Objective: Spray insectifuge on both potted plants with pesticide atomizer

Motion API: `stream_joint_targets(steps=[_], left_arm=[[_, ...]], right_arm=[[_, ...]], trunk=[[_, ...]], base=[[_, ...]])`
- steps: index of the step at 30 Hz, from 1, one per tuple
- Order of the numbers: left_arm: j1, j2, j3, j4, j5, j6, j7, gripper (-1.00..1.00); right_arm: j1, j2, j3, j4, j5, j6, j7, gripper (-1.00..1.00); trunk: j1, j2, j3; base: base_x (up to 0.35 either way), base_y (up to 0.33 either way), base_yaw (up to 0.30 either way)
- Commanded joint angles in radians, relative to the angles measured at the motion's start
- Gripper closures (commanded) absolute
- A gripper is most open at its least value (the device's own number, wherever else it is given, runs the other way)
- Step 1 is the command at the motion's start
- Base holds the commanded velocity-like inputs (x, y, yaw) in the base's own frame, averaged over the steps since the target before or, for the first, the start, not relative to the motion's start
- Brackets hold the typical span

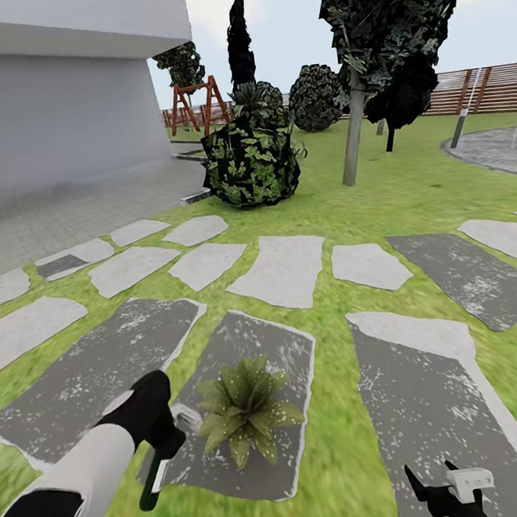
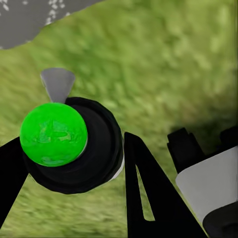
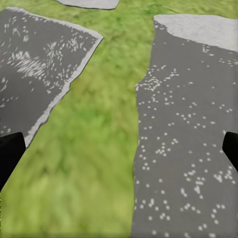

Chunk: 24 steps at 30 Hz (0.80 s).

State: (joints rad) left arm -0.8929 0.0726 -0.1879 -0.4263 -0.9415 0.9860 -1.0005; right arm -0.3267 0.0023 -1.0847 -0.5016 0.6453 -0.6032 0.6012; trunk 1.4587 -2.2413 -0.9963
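One potted plant [image 1: 243,409], a low rosette of pointed, speckled green leaves, sits on a dark grey stepping stone [image 1: 256,343] in the garden lawn. Just left of it, my left gripper [image 1: 160,434] is shut on the pesticide atomizer [image 1: 152,481], a slim dark green bottle with a white strip, hanging below the fingers. In the left wrist view the atomizer [image 2: 74,148] shows end-on as a black round body with a bright green ball, held between the black fingers [image 2: 141,193]. My right gripper [image 1: 450,495] hovers low at the right, open and empty; its tips sit wide apart over grass and stone [image 3: 119,153].
Grey stepping stones cross the lawn. A dark leafy bush [image 1: 252,163] and a tree trunk [image 1: 352,131] stand ahead. The house wall [image 1: 49,114] is to the left, and a wooden swing frame [image 1: 197,105] is behind. A bollard lamp [image 1: 463,119], patio [image 1: 495,151] and slatted fence [image 1: 464,90] lie at far right.
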Motion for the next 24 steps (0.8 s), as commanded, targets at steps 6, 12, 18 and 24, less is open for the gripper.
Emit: stream_joint_targets(steps=[6, 12, 18, 24], left_arm=[[0.012, 0.004, -0.003, -0.003, -0.009, 0.002, -0.012, 1.00], [0.015, 0.004, -0.004, 0.000, -0.007, 0.002, -0.012, 1.00], [0.015, 0.003, -0.004, 0.001, -0.008, 0.002, -0.012, 1.00], [0.016, -0.005, -0.004, 0.055, -0.008, 0.001, -0.011, 1.00]], right_arm=[[-0.002, 0.000, -0.008, 0.000, 0.005, -0.004, 0.008, -1.00], [-0.002, 0.000, -0.009, 0.000, 0.005, -0.004, 0.008, -1.00], [-0.002, 0.001, -0.009, 0.000, 0.005, -0.004, 0.008, -1.00], [-0.002, 0.001, -0.009, 0.000, 0.005, -0.004, 0.008, -1.00]], trunk=[[0.000, 0.000, -0.001], [0.000, 0.000, -0.001], [0.000, 0.000, -0.001], [0.000, 0.000, -0.001]], base=[[0.000, 0.042, 0.000], [0.000, 0.287, -0.009], [0.000, 0.216, -0.244], [0.000, 0.011, -0.299]])
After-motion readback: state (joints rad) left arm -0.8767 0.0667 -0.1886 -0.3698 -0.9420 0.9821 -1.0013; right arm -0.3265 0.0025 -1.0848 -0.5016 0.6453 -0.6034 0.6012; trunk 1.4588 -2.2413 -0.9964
